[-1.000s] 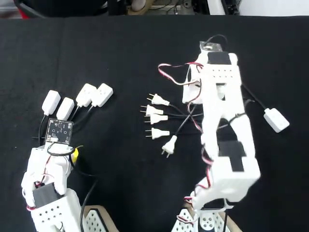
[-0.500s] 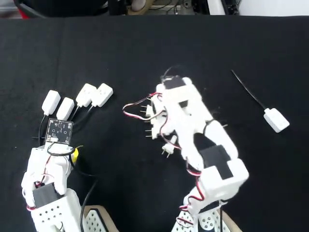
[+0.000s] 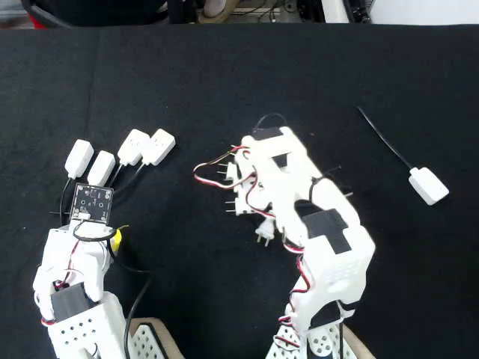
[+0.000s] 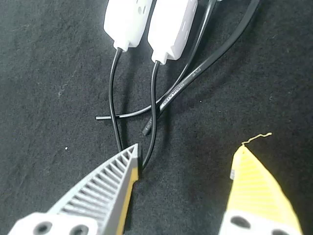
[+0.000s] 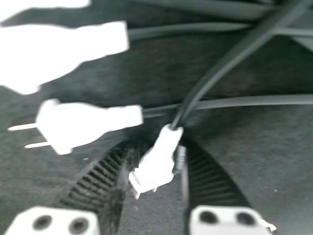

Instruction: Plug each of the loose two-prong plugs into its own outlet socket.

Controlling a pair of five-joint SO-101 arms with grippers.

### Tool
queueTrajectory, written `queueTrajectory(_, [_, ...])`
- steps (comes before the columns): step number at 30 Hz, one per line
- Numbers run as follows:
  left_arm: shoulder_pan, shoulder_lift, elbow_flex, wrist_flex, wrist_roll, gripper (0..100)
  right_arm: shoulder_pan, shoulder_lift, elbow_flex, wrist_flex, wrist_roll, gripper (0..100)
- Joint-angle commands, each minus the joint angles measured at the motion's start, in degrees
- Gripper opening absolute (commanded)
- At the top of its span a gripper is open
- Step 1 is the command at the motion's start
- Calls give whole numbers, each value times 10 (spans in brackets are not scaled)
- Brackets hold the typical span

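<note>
Lying flat, a black cloth (image 3: 150, 75) runs back to room clutter (image 3: 224, 9) at its far edge. We mark the right pincer (image 5: 152, 155) closing on one loose plug (image 5: 156, 167), though whether it is gripped between its fingers cannot be told; further plugs (image 5: 83, 129) lie just beside that pincer.

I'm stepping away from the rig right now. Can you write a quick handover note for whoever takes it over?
Left gripper: open, holding nothing, above the cords of the four sockets grouped on the left arm's side.
Right gripper: down at the nearest loose plug; whether it grips it cannot be told.
Other plugs lie beside it, partly hidden. A fifth socket lies alone at the far right.
Done: no plug is in a socket.
Left: every plug.
</note>
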Motion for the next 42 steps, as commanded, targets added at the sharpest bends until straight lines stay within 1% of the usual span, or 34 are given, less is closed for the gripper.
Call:
queueTrajectory(1, [8,2,10,4,-3,299,36,-37,2,0,29,45])
queueTrajectory(5, [8,2,10,4,-3,299,40,-47,0,36,35,43])
queueTrajectory(10, [9,2,10,4,-3,299,45,-53,12,47,39,41])
queueTrajectory(12, [9,2,10,4,-3,299,53,-53,17,46,62,41])
queueTrajectory(15, [9,2,10,4,-3,299,94,-53,29,46,99,40])
queueTrajectory(17, [9,2,10,4,-3,299,133,-53,32,45,139,41])
queueTrajectory(24, [9,2,10,4,-3,299,273,-49,33,49,322,43])
queueTrajectory(28, [9,2,10,4,-3,299,320,-49,33,49,385,47])
queueTrajectory(30, [9,2,10,4,-3,299,331,-49,33,49,411,72])
queueTrajectory(32, [9,2,10,4,-3,299,338,-49,33,49,424,91])
queueTrajectory(35, [9,2,10,4,-3,299,339,-49,34,49,425,87])
queueTrajectory(42, [9,2,10,11,-3,299,324,-49,32,46,425,19])
